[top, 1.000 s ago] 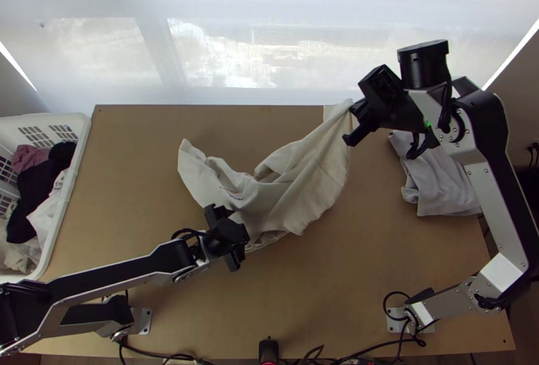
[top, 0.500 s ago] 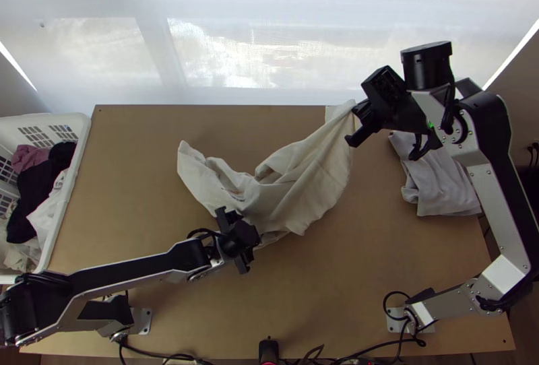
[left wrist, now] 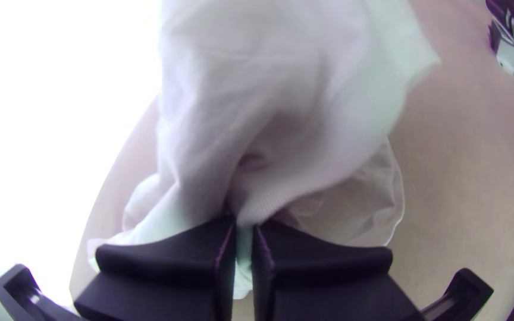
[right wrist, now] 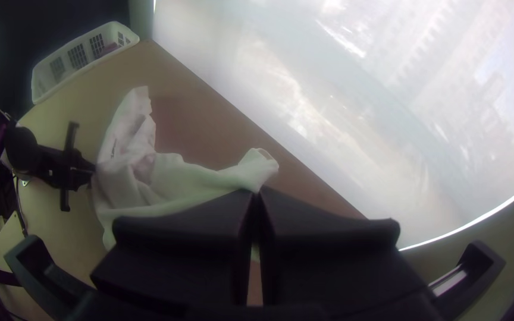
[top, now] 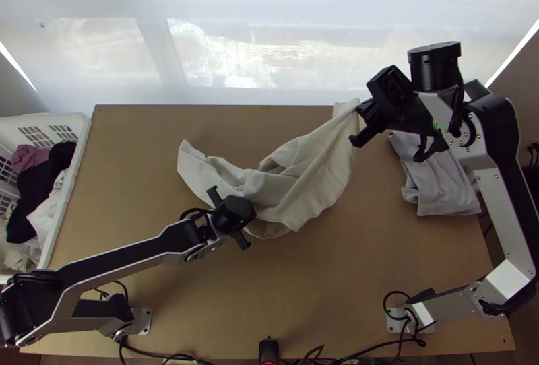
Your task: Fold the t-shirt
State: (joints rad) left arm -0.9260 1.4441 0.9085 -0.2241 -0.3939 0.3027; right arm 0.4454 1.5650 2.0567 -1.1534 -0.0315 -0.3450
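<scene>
I have the pale t-shirt (top: pixel 306 180) lying rumpled and slantwise over the middle of the wooden table (top: pixel 303 291), with both ends of my rig on it. My left gripper (top: pixel 236 210) is nearly closed, pinching a gathered bit at the near edge, and my right gripper (top: pixel 364 115) is pressed together on the far corner.
</scene>
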